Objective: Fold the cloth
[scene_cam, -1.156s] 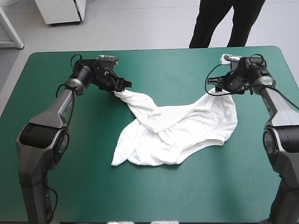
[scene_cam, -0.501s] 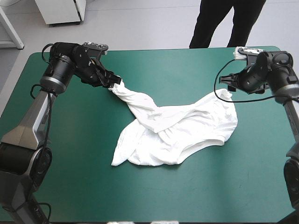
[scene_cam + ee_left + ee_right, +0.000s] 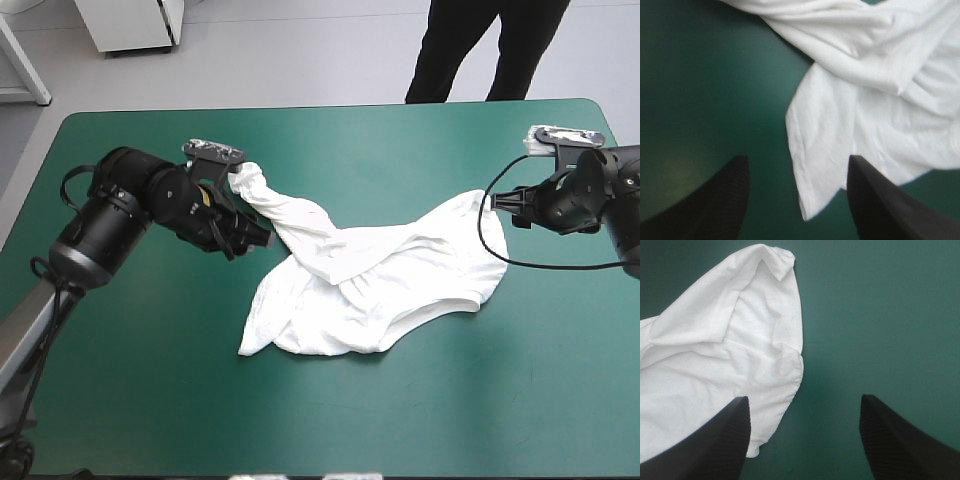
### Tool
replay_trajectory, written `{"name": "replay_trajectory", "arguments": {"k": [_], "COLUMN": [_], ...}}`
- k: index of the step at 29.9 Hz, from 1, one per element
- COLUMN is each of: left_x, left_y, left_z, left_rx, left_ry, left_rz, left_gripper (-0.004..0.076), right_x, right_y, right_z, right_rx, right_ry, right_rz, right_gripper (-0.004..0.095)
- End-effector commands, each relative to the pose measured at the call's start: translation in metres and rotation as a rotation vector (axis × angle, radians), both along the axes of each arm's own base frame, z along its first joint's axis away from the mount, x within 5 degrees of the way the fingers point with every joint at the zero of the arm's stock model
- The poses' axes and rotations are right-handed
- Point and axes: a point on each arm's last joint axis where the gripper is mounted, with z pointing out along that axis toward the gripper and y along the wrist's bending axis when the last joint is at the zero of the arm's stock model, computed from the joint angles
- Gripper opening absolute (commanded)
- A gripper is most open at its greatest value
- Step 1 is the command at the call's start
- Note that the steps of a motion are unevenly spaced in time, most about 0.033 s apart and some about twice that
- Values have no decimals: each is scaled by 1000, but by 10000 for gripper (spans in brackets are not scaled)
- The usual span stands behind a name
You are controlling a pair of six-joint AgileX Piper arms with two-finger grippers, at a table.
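High view first. Compared with just before, the left black fin-fingered gripper (image 3: 250, 232) has swung back off the far-left corner and now sits higher, over the table's left half. It's right beside the twisted end of the crumpled white short-sleeved T-shirt (image 3: 380, 280). That end used to be pinched in it. The right black fin-fingered gripper (image 3: 512, 205) has pulled away toward the right edge and is clear of the shirt's right corner, not touching it. The shirt itself has hardly moved. It's a loose heap around the middle of the teal-green table cover (image 3: 350, 420), a bit right of centre, with one long rumpled strip reaching out far-left. Count from here is one T-shirt and two grippers.

Left wrist view: the left gripper (image 3: 797, 159) has both fingers spread wide with nothing clamped. The T-shirt (image 3: 880, 75) lies on the cover (image 3: 705, 90) below and ahead, and one pointed corner shows in the gap between the fingers. Two fingers, one shirt.

Right wrist view: the right gripper (image 3: 804, 397) is also wide apart and empty. The T-shirt (image 3: 715, 355) is ahead, on one finger's side, and its rounded edge ends short of the bare cover (image 3: 880, 315). Again two fingers, one shirt.
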Motion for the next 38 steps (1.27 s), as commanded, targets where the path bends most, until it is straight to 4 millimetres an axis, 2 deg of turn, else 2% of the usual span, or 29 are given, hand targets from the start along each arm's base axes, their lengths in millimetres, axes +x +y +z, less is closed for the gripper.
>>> {"name": "replay_trajectory", "arguments": {"k": [1,10,13,19,27,33,35,37,38], "left_x": [-33,-44,-47,-51,-35,-25,-23,-21,-21], "left_y": [-3,-4,-6,-9,-18,-25,-27,-28,-28], "left_z": [4,-62,-84,-113,-147,-179,-186,-188,-189], "left_rx": [3,118,99,31,78,133,138,130,130], "left_ry": [22,174,196,218,259,339,347,347,347], "left_rz": [-1,26,22,35,31,35,35,38,38], "left_gripper": [422,423,423,423,422,422,394,291,200], "right_x": [-10,-12,-12,-12,-11,-11,-11,-12,-12], "right_y": [-5,-5,-5,-5,-5,-5,-5,-5,-5], "right_z": [23,22,22,22,22,22,22,20,19], "right_rx": [-12,-12,-8,-10,-10,-10,-12,-12,-8], "right_ry": [-103,-88,-88,-89,-95,-95,-92,-74,-66], "right_rz": [-15,-16,-18,-18,-18,-18,-15,-13,-13], "right_gripper": [590,590,590,590,590,534,514,514,514]}}
